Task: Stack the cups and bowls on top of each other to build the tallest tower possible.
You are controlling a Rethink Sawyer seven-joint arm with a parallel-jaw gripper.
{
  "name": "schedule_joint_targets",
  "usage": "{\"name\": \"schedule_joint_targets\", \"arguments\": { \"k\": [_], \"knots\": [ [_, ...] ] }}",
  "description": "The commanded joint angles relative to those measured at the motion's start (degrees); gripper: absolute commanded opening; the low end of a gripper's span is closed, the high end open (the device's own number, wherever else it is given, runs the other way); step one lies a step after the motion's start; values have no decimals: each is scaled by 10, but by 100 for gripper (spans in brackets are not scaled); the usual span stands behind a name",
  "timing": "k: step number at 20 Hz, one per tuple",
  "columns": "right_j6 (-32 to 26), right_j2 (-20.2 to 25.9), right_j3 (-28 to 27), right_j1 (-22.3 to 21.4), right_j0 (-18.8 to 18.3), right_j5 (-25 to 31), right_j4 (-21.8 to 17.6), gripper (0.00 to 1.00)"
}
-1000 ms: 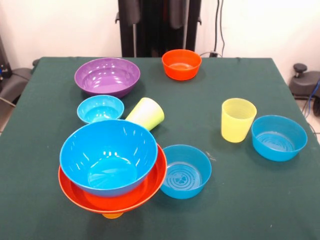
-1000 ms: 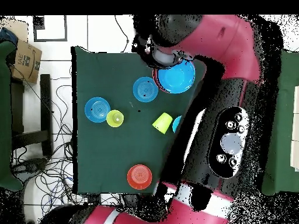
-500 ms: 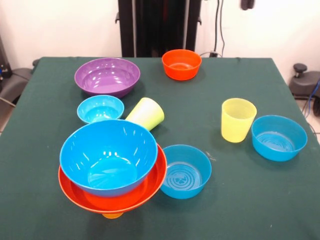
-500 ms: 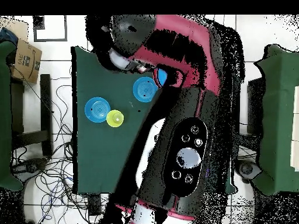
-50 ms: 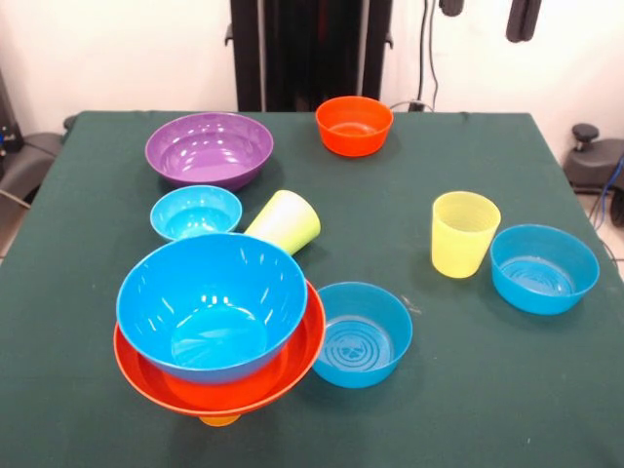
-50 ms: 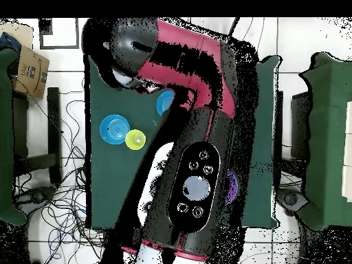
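Observation:
The tower stands at the front left: a large blue bowl [image 5: 210, 302] nested in a wider orange bowl [image 5: 229, 392], over an orange cup [image 5: 219, 420] that shows only its base. A lime green cup [image 5: 285, 221] lies on its side behind it. The pale yellow cup [image 5: 464, 233] stands upright at the right, also seen from above [image 6: 135, 139]. My gripper [image 5: 486, 12] shows only two dark fingertips at the top edge, high above the table's far right. They are apart, open, with nothing between them.
A purple bowl [image 5: 209, 148] and a small orange bowl [image 5: 354, 125] sit at the back. A small blue bowl [image 5: 196, 212] is left of the green cup. Medium blue bowls rest at centre [image 5: 364, 333] and right [image 5: 544, 268]. The arm [image 6: 199, 103] hides most of the overhead table.
The gripper's tips have moved across the front view to the top right. In the overhead view the arm has swung across and now hides the tower. No cup or bowl has moved.

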Motion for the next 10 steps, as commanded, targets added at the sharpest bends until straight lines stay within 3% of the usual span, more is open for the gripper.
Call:
{"name": "schedule_joint_targets", "arguments": {
  "k": [1, 4, 10],
  "knots": [
    [151, -1, 70, 43, 13, -56, -29, 100],
    [181, -20, 63, 55, 21, -67, -25, 100],
    [186, -19, 66, 76, 20, -116, -8, 100]
  ]
}}
